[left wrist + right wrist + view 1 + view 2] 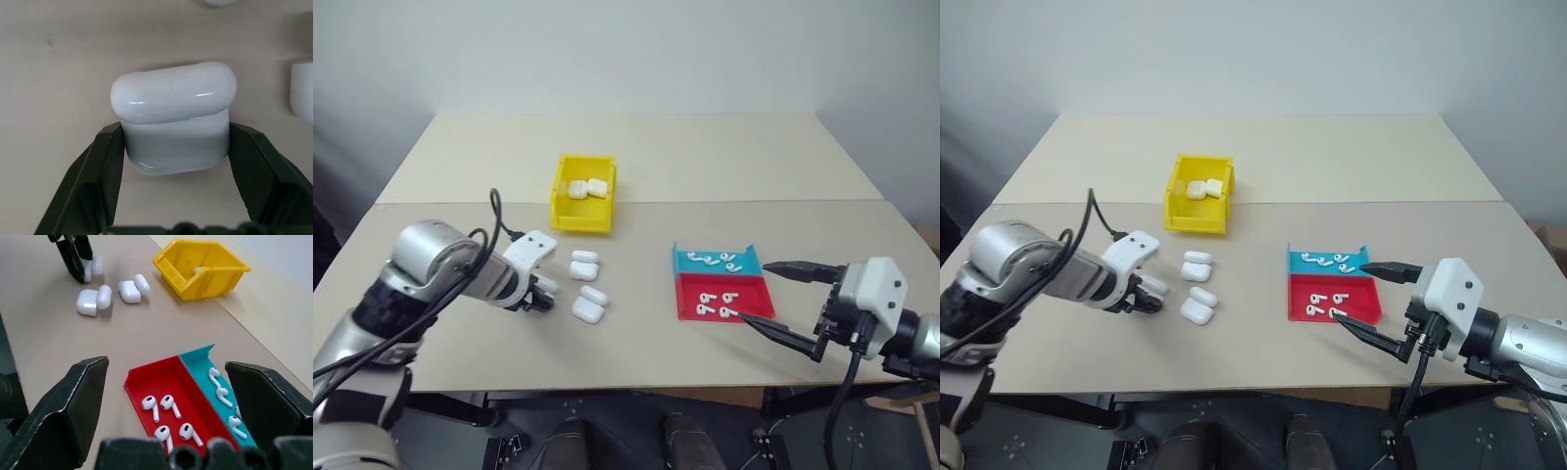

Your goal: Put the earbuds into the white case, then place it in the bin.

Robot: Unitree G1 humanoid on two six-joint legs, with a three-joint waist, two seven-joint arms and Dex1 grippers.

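White case (pixel 173 122): sitting toward the table's (pixel 705 147) left front, being clamped by the left gripper (pixel 175 147)
Right gripper (pixel 166 396): hovering spread wide, gripping nothing, near the red tray (pixel 724 299)

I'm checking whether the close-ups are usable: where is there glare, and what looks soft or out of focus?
Left wrist view: bright streaks of glare on the lid of the white case held by the left gripper; the finger bases are soft. Right wrist view: the right gripper fingers look blurred, while the earbuds in the red tray are crisp.
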